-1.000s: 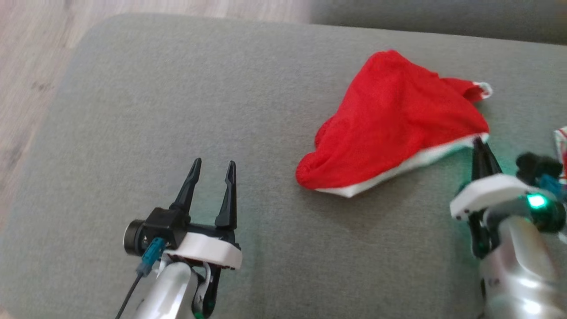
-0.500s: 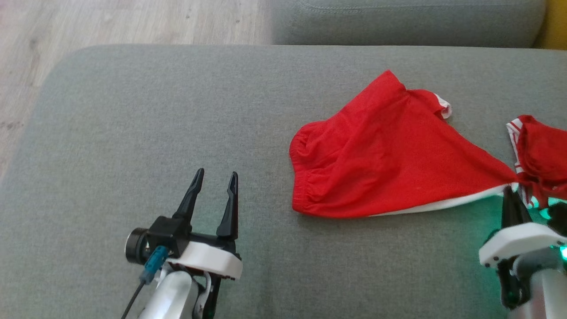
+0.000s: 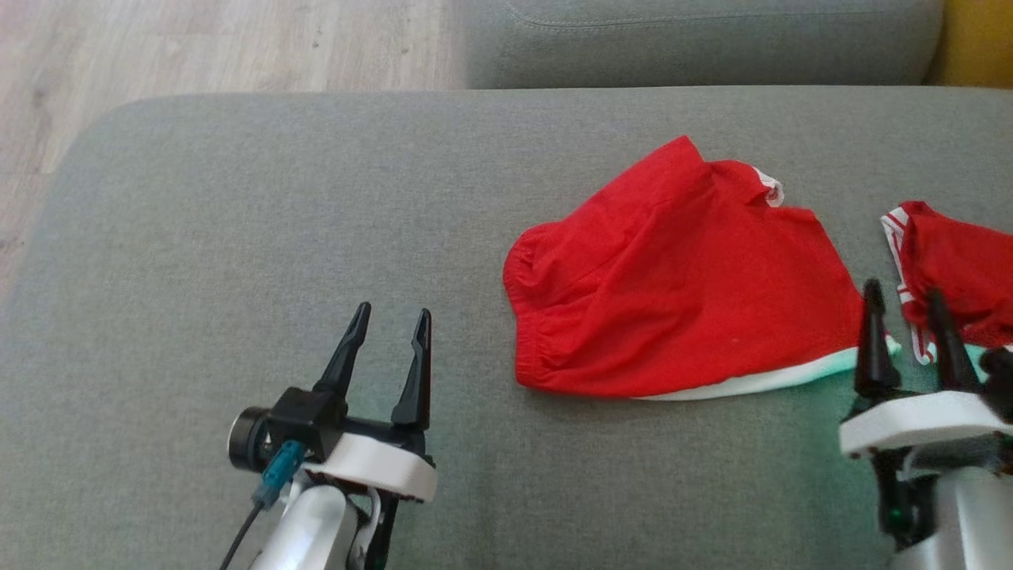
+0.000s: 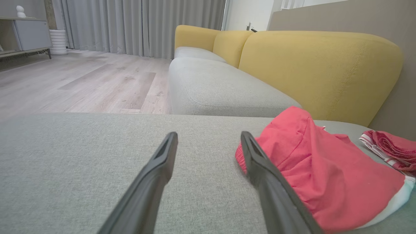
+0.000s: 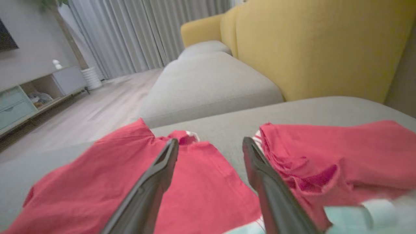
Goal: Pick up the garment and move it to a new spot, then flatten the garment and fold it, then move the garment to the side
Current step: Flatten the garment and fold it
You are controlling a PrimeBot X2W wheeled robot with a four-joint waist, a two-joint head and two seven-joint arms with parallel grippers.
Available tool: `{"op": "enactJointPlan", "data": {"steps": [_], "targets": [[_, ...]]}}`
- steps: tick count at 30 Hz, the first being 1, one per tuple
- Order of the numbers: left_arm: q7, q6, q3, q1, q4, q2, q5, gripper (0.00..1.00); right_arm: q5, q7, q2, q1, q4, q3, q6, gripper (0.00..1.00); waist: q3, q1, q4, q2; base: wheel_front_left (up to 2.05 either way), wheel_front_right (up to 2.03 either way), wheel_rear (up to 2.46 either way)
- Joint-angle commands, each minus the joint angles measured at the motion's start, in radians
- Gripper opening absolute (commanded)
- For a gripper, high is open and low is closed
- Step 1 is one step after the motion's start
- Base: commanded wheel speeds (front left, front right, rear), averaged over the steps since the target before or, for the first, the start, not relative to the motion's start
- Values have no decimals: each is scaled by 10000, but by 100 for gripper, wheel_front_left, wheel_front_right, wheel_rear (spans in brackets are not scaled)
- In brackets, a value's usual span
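Note:
The garment (image 3: pixel 673 285) is a red piece with a white hem, lying loosely spread on the grey cushion (image 3: pixel 277 222) right of centre. My right gripper (image 3: pixel 902 297) stands open at its right corner, fingers pointing up, gripping nothing. From the right wrist, the open right gripper (image 5: pixel 210 143) has the garment (image 5: pixel 113 182) under its left finger. My left gripper (image 3: pixel 389 318) is open and empty, on bare cushion to the garment's left. In the left wrist view, the left gripper (image 4: pixel 208 136) has the garment (image 4: pixel 325 169) just beyond its right finger.
A second red garment (image 3: pixel 957 269) with white stripes lies bunched at the right edge, close to my right gripper. Beyond the cushion sit another grey seat (image 3: pixel 696 39) and wooden floor (image 3: pixel 198 47). A yellow backrest (image 4: pixel 308 65) rises behind the seats.
My right gripper has opened and let go of the garment's white-hemmed corner, and the garment has settled on the cushion. The camera has shifted. The left gripper stays open.

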Motion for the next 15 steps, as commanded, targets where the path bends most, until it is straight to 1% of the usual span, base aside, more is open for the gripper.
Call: {"op": "enactJointPlan", "data": {"steps": [1,4,8,11,15], "targets": [[-95,-33,311,-144,-349,8,86,100,131,-301,-60,-90,-472,484,-7,100,9,1,-54,-1,0,0,0],[-95,-160,287,-145,-439,8,105,100,477,-851,-60,96,-771,998,-7,100,92,1,-159,-1,0,0,0],[-95,-534,52,-192,-335,7,42,100,579,-1150,-60,249,-836,1289,-7,100,218,1,-276,-1,0,0,0],[81,-895,-409,-336,71,7,-51,100,617,-1253,-60,246,-789,1398,-7,100,306,1,-354,-1,0,0,0],[789,-1206,-1169,-646,394,7,-712,100,637,-1332,-60,158,-675,1456,-7,100,400,1,-465,-1,0,0,0]]}}
